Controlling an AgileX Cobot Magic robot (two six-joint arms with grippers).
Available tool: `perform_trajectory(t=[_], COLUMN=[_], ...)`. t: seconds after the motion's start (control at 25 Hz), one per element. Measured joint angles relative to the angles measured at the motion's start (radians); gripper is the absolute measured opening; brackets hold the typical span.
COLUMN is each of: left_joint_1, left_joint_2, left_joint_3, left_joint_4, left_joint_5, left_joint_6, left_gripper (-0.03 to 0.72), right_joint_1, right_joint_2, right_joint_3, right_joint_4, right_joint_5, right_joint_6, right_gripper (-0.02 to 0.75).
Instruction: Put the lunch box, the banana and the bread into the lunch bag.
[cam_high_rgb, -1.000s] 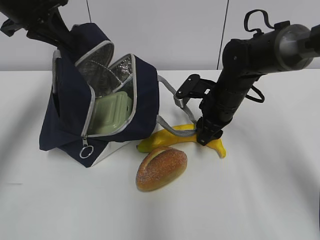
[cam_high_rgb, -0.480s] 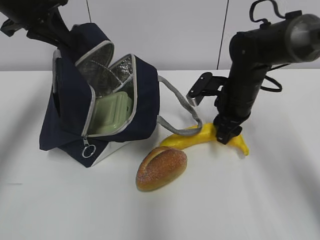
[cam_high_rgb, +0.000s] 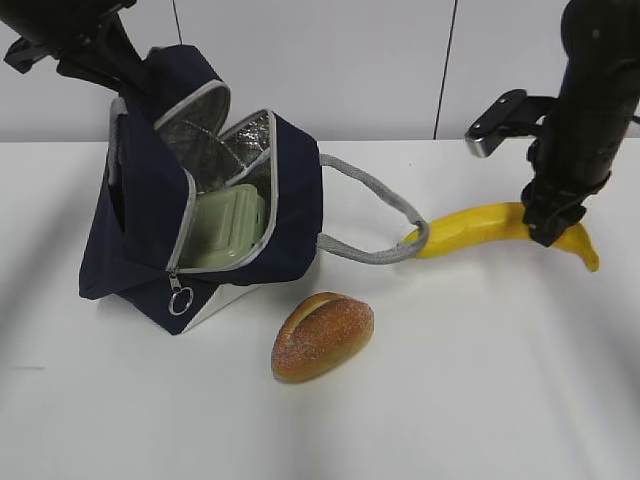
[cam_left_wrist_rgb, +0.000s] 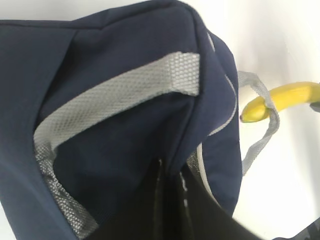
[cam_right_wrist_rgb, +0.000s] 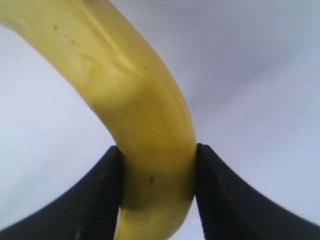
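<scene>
Broadly, a white desk carries the navy lunch bag, which sits tipped at the left with its zipped mouth propped open, showing silver lining and the sage-green lunch box already inside. The left claw is pinched fully shut on the bag's top fabric, holding that mouth up. One grey webbing handle loops out to the right, and the banana's near tip sits right at this loop. The right claw is closed about halfway around the banana, gripping it near its far end and holding it clear of the desk, well right of the bag. To do this step well, the banana should probably be raised clear of the handle loop, then swung left and angled tip-first into the opening above the lunch box. It is a single curved, ripe yellow fruit with faint dark specks. The bread, a speckled golden-brown oval roll, lies on the desk just in front of the bag.
</scene>
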Motion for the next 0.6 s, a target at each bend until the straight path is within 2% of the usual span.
perform_trajectory(t=[0.28,0.6], left_joint_1=[0.000,0.000], left_joint_2=[0.000,0.000], left_joint_3=[0.000,0.000], left_joint_4=[0.000,0.000], left_joint_5=[0.000,0.000], left_joint_6=[0.000,0.000], left_gripper=[-0.016,-0.016], right_joint_1=[-0.051,-0.051], right_joint_2=[-0.094,-0.201], right_joint_3=[0.002,0.002], right_joint_4=[-0.099,-0.087], right_joint_5=[0.047,0.051], right_joint_6=[0.083,0.103], right_gripper=[0.350,0.350])
